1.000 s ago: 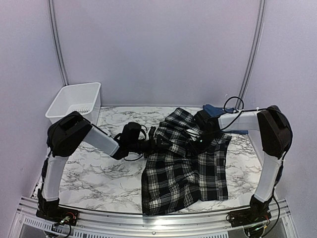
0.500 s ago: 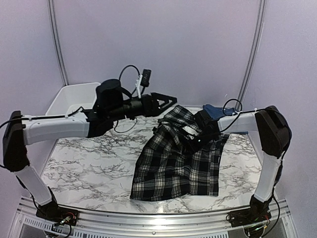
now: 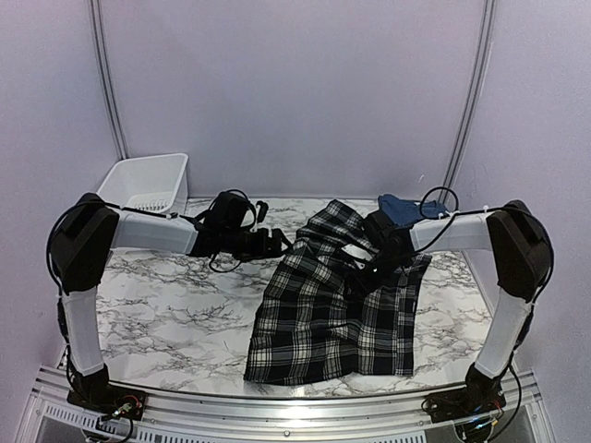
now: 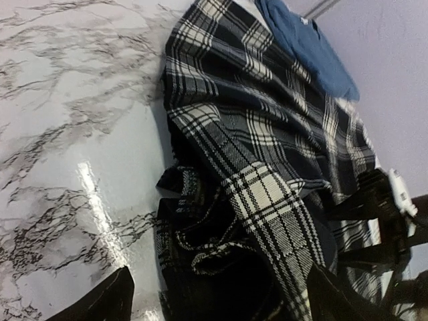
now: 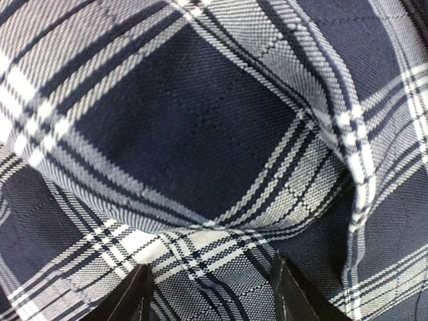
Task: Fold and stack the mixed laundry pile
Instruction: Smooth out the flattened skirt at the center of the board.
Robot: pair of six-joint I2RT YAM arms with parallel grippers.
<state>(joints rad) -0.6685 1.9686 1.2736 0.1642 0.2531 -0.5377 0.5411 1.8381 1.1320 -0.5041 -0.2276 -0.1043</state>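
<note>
A: Bin [image 3: 181,180]?
B: Upper left, slotted floor showing.
A: Laundry?
B: Plaid garment [image 3: 323,314] spread centre-right on the table [image 3: 166,314]. Blue t-shirt [image 3: 399,209] behind it, upper right.
A: Grippers?
B: Left gripper [image 3: 284,242] wide apart at the plaid's upper-left edge. Right gripper [image 5: 210,267] apart, over the plaid.

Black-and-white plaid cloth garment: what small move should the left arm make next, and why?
Probably advance the left end effector onto the bunched edge of the black-and-white plaid cloth garment and close: its fingers stand open and empty just short of that rumpled cloth.
</note>
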